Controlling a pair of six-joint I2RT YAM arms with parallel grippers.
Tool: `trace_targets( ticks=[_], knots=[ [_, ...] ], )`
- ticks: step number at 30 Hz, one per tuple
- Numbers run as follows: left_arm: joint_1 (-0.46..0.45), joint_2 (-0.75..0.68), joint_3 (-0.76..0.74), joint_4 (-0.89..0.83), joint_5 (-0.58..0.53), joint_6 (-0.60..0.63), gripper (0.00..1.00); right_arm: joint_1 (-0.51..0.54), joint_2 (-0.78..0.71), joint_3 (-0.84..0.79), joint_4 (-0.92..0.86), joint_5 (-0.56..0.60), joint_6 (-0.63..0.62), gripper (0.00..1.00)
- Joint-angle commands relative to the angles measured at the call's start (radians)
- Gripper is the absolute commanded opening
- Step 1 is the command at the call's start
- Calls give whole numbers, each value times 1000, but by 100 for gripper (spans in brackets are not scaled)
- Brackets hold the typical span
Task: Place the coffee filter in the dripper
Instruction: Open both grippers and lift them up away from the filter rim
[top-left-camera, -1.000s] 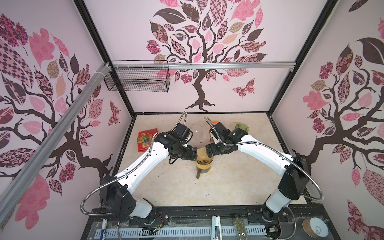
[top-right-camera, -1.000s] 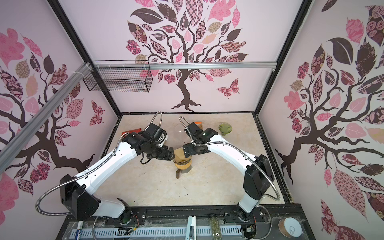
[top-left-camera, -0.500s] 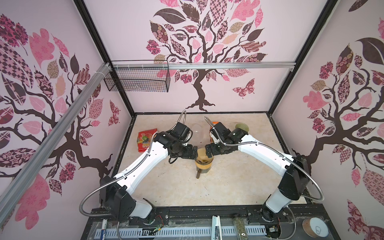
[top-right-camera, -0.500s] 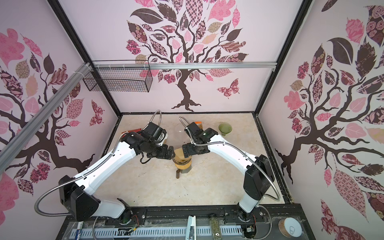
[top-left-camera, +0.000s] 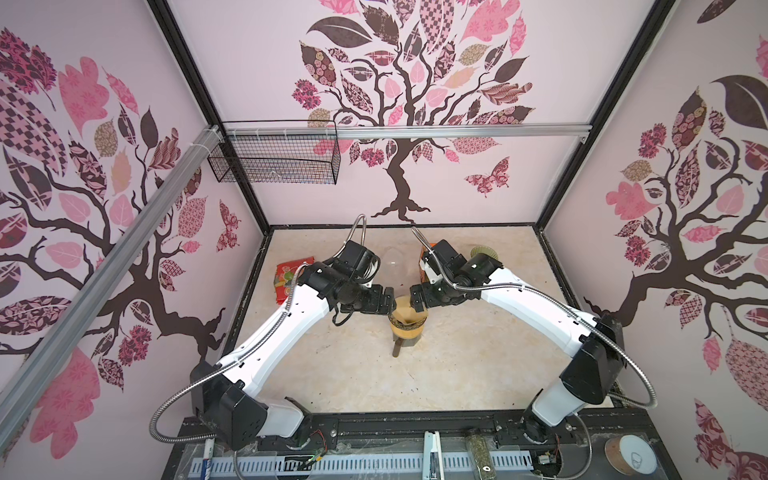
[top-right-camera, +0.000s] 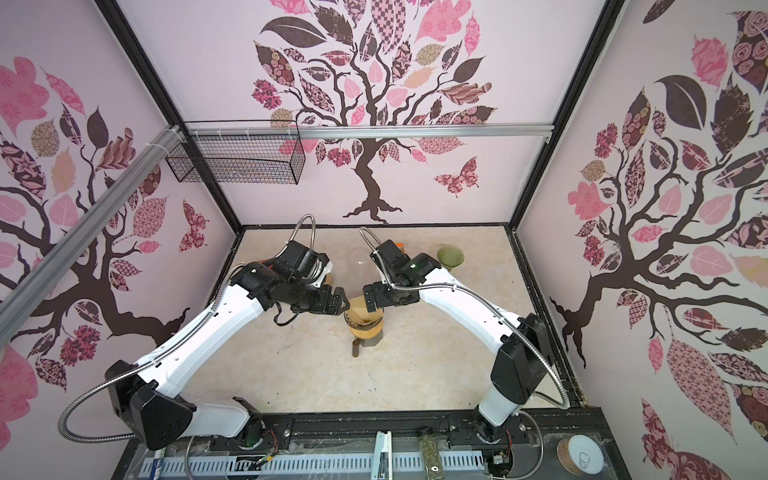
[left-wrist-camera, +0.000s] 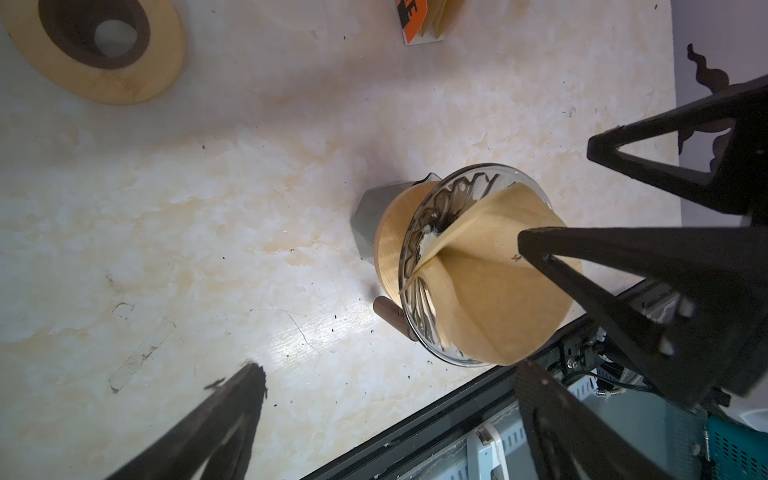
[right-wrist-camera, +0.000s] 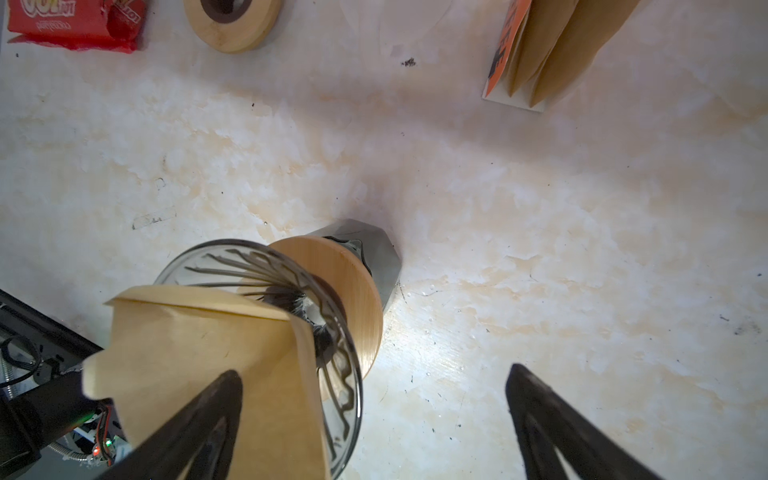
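Okay, both my jaws wide and empty, coffee filter (left-wrist-camera: 490, 282) sits lopsided in dripper (left-wrist-camera: 419, 224), so brushing it while backing off could flip it out.

The marbled worktop (top-left-camera: 457, 374) bore a red snack packet (top-left-camera: 286, 282), wooden ring (right-wrist-camera: 249, 35), filter pack (right-wrist-camera: 557, 50), green ribbed cup (top-right-camera: 450, 257) and grey carafe (right-wrist-camera: 384, 259).
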Motion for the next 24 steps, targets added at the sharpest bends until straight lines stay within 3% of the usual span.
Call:
trace_targets(
  ticks=[1,15,24],
  knots=[
    [15,-30,53,0,28,-12,97,-4,-43,55,-22,-5,5,100],
    [90,-105,22,41,150,-81,97,-46,-107,152,-26,16,51,100],
    [113,-107,-35,208,138,-266,97,-54,-209,164,-32,49,72,100]
  ],
)
